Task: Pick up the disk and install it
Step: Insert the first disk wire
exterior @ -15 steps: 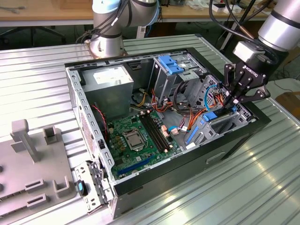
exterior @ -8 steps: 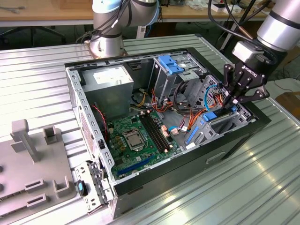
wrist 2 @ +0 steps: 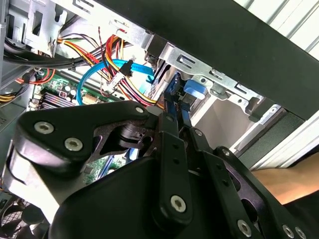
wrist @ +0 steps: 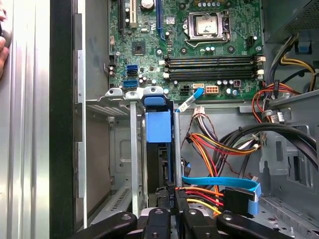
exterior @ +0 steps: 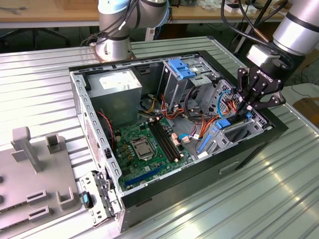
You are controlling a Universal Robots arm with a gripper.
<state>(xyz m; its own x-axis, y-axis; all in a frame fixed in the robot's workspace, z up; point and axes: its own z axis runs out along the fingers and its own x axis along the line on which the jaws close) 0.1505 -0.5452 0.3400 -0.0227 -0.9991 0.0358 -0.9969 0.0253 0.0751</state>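
Observation:
The disk [exterior: 233,131] stands on edge in the drive bay at the open computer case's corner on the exterior view's right, with blue rails along its sides. In the first wrist view the disk [wrist: 159,125] is seen edge-on, sitting between the bay's metal walls. My gripper [exterior: 245,110] hangs right over it. In the second wrist view my gripper [wrist 2: 173,117] has its black fingers [wrist 2: 169,144] drawn close together against the top of the disk [wrist 2: 174,92]. The gripper [wrist: 172,198] also appears in the first wrist view, beside the orange and blue cables.
The case [exterior: 259,144] lies open on a ribbed metal table [exterior: 279,199]. Inside are the green motherboard [exterior: 144,144], the grey power supply box [exterior: 117,85], a metal cage with a blue latch [exterior: 181,69] and loose cables [exterior: 199,119]. A grey fixture [exterior: 35,179] lies at the exterior view's left.

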